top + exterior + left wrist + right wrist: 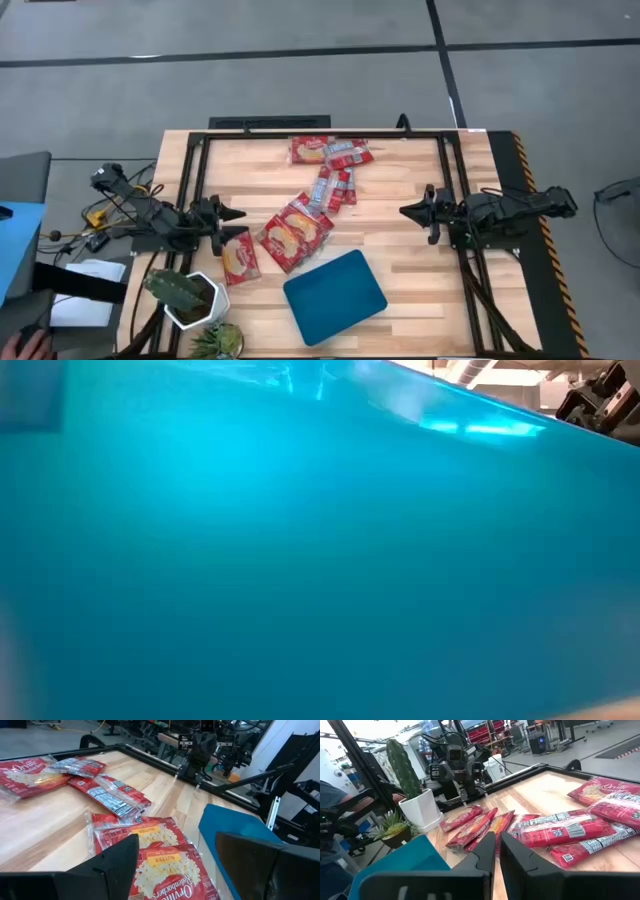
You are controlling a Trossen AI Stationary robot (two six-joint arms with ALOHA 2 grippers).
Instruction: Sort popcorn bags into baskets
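Red popcorn bags lie flat on the wooden table: wide ones with a yellow picture (295, 232) (165, 865), one wide bag apart (238, 258), narrow ones with white marks (336, 188) (570, 832), and a mixed pile (328, 150) near the far edge. The teal tray (335, 295) rests near the near edge, with nothing in it. My left gripper (232, 225) (175, 845) is open, just left of the wide bags, touching none. My right gripper (403, 212) (497, 842) is shut and sits right of the bags, pointing at them.
A white pot with a cactus (190, 295) and a small spiky plant (218, 340) stand at the near left corner. A black frame (330, 128) rims the table. The tray's wall (300, 560) fills the low view. Bare wood lies between bags and right gripper.
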